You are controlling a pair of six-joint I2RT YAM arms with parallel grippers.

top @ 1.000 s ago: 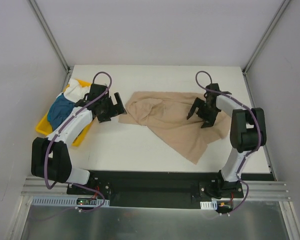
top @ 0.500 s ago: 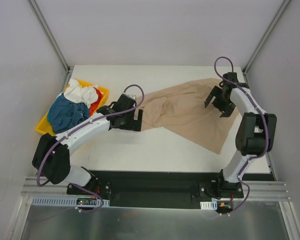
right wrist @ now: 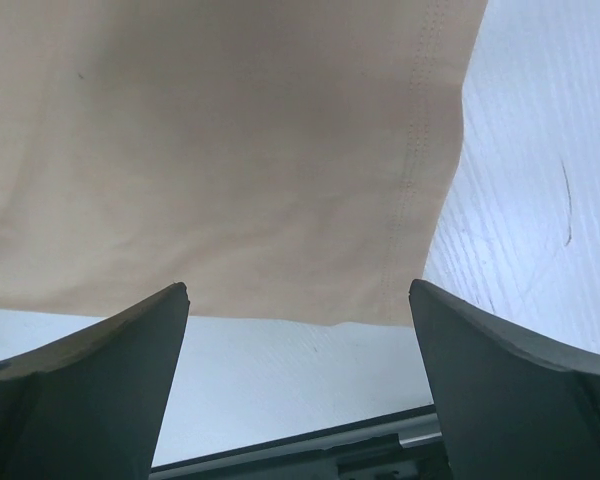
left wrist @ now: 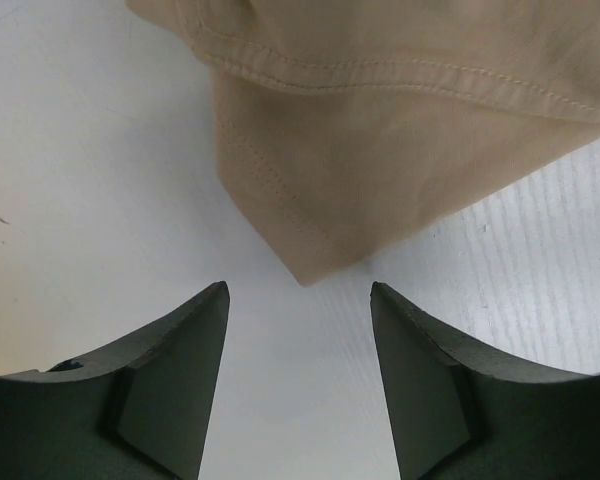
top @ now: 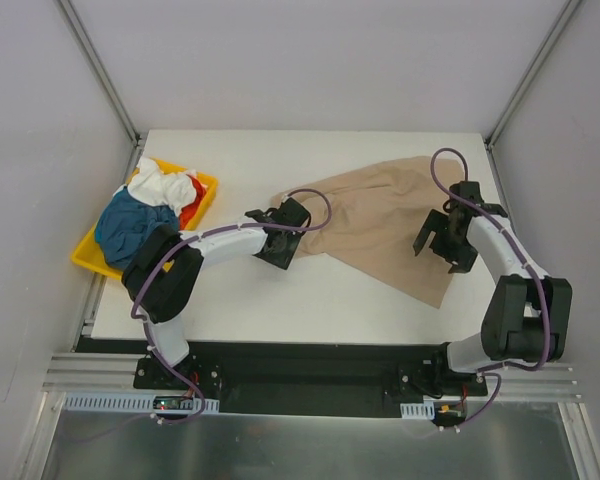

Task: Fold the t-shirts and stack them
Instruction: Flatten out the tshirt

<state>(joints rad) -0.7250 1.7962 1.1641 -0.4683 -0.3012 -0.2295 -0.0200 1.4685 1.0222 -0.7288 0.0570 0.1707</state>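
Observation:
The tan-beige t-shirt [top: 380,220] lies spread and rumpled across the right half of the table. My left gripper [top: 283,250] is open and empty at the shirt's near-left corner. In the left wrist view that corner [left wrist: 305,265] points into the gap just ahead of the gripper [left wrist: 298,292]. My right gripper [top: 438,248] is open and empty over the shirt's right part. In the right wrist view the gripper [right wrist: 298,290] hangs above the hem [right wrist: 280,300], apart from it. Teal-blue [top: 130,225], white [top: 160,180] and red-orange [top: 192,198] t-shirts lie bunched at the left.
The bunched shirts fill a shallow yellow tray [top: 88,262] at the table's left edge. White table [top: 310,295] shows between the arms. Grey walls and metal posts enclose the table. A black rail [right wrist: 310,465] runs along the near edge.
The tan shirt was dragged toward the far right and spread out. My left gripper moved right to the shirt's near-left corner. My right gripper swung far, then came back nearer along the right side.

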